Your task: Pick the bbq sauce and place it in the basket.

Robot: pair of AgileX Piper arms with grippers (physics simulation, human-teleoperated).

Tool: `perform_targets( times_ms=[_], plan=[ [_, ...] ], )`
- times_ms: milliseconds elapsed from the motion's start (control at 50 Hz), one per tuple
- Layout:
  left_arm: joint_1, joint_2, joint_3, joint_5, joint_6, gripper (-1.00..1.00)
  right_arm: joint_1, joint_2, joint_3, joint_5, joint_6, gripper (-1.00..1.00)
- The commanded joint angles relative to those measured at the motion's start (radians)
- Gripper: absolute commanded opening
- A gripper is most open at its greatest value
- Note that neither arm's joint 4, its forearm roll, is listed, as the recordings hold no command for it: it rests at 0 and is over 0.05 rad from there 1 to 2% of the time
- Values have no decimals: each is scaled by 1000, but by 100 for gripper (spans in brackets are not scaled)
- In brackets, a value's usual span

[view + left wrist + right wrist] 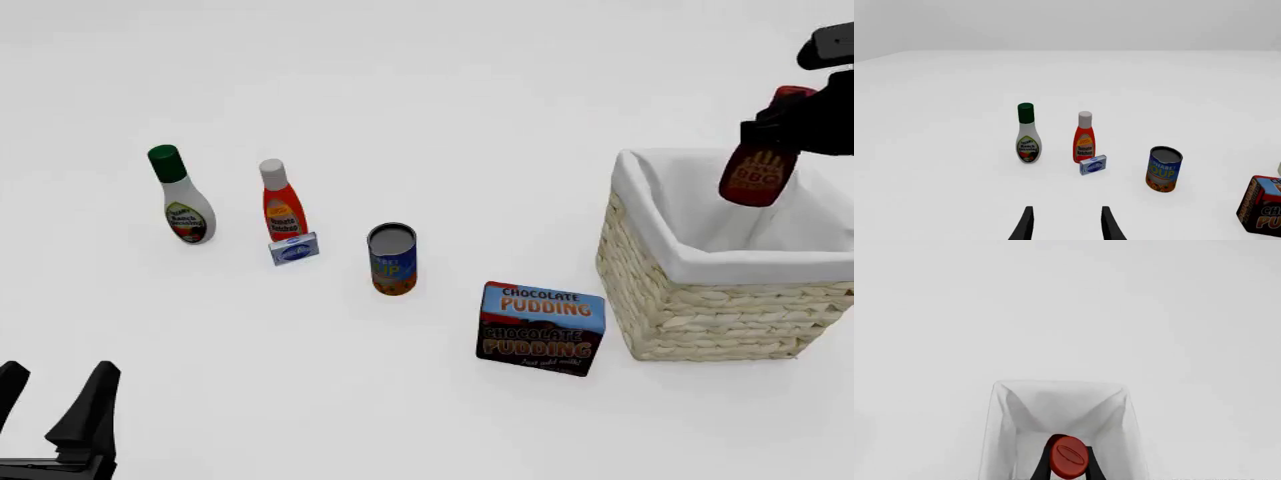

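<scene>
White tabletop runs bare and bright to every edge, so your work reads clearly against it. Your right gripper has its jaws closed on the bbq sauce, pinching the bottle near its red cap; in the right wrist view the cap sits between the two dark fingers. You hold the bottle in the air, tilted a little, above the open mouth of the basket and over its white lining, not yet resting inside.

So the pick looks done and the carry nearly so. What is left, as I judge it, is for you to lower the bottle into the basket, let go, and draw the arm clear.

Your left gripper has its jaws parted and holds nothing, low at the near left of the table. Ahead of it stand the ranch bottle and the ketchup bottle, with a small blue box touching or just in front of the ketchup. Further right come the soup can and the chocolate pudding box, which stands near the basket's left side.
</scene>
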Motion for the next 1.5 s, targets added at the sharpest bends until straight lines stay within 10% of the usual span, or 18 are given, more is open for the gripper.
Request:
perform_targets(
  times_ms=[20, 1500],
  plan=[
    [0, 0, 0, 0, 0, 100, -5, 15, 24, -35, 17, -100],
    [0, 0, 0, 0, 0, 100, -8, 224, 123, -227, 30, -100]
  ],
)
